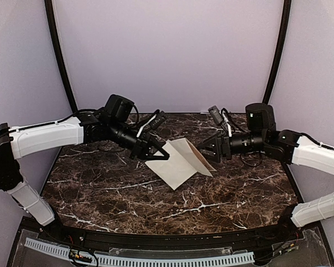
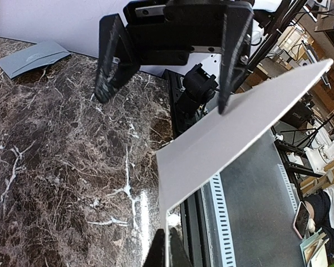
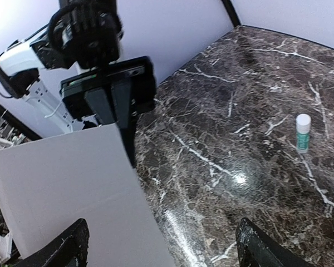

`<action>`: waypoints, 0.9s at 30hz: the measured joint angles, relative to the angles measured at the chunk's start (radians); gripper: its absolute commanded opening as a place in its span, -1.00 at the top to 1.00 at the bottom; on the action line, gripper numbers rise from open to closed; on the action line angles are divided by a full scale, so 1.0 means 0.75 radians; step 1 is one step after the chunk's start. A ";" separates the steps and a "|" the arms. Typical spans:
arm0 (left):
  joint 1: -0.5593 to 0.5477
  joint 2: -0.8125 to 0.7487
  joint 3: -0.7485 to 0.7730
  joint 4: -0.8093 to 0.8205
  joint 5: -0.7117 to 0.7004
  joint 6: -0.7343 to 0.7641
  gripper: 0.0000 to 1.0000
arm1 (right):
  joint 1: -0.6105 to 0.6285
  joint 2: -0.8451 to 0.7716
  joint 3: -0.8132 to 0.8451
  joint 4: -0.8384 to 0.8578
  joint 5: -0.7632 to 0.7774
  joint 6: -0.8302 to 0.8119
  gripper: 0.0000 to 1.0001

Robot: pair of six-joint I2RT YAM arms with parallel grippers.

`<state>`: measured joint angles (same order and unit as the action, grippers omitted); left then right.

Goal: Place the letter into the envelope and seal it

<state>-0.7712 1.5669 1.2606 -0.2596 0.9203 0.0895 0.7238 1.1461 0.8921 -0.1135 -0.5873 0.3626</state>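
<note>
The letter [image 1: 181, 161] is a pale cream sheet with a crease, held tilted above the middle of the marble table. My left gripper [image 1: 156, 151] is shut on its left edge, and the left wrist view shows the sheet [image 2: 239, 128] pinched thin between the fingers [image 2: 170, 247]. My right gripper [image 1: 209, 146] stands open at the sheet's right edge. Seen from its own wrist, its gripper [image 3: 164, 253] has the letter [image 3: 61, 189] reaching in past the left finger, not gripped. The grey envelope [image 2: 33, 58] lies flat on the table behind the right gripper [image 2: 162, 100].
A small white and green glue stick [image 3: 303, 132] lies on the dark marble table [image 1: 128, 194]. Black curved poles and lilac walls close in the back and sides. A perforated white rail [image 1: 156, 258] runs along the near edge.
</note>
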 measured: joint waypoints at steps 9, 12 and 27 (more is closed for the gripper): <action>0.000 -0.001 -0.008 0.037 0.032 -0.023 1.00 | 0.127 0.129 0.000 0.050 -0.103 -0.023 -0.38; -0.001 -0.001 -0.009 0.037 0.045 -0.026 1.00 | 0.139 0.184 0.000 0.081 -0.126 -0.019 -0.19; 0.001 -0.001 -0.009 0.036 0.085 -0.026 0.39 | 0.165 0.258 0.013 0.209 -0.256 -0.007 1.00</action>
<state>-0.7708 1.5661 1.2537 -0.2329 0.9844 0.0696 0.8474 1.3399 0.9020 0.0429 -0.7792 0.3573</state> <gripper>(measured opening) 0.082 0.009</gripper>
